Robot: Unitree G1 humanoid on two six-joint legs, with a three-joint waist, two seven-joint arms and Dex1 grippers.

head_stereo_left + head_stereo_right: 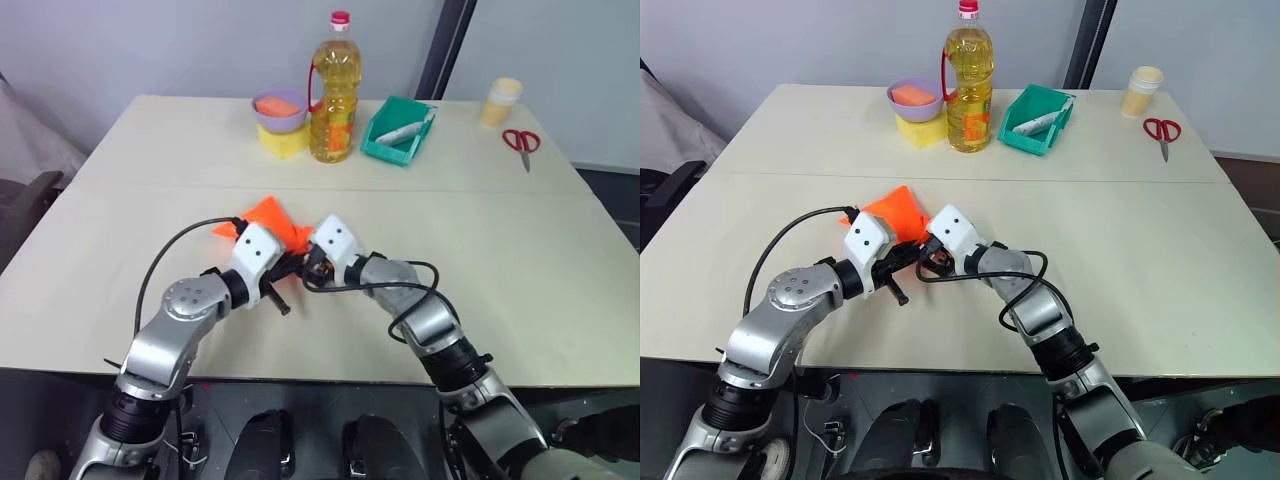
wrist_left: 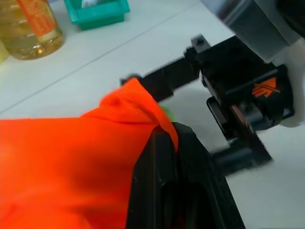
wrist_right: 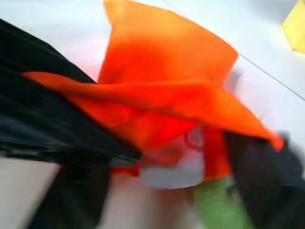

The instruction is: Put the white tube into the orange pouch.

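Observation:
The orange pouch lies crumpled at the middle of the table, and both grippers meet at its near edge. My left gripper is shut on a fold of the pouch's fabric. From the right, my right gripper reaches the pouch mouth with its fingers spread apart. In the right wrist view the white tube, with reddish print, shows just under the pouch's raised lip, between the spread fingers. The green disc sits beside it.
Along the table's far side stand a purple bowl with an orange block, a yellow block, an oil bottle and a teal bin holding another white tube. A cup and red scissors lie far right.

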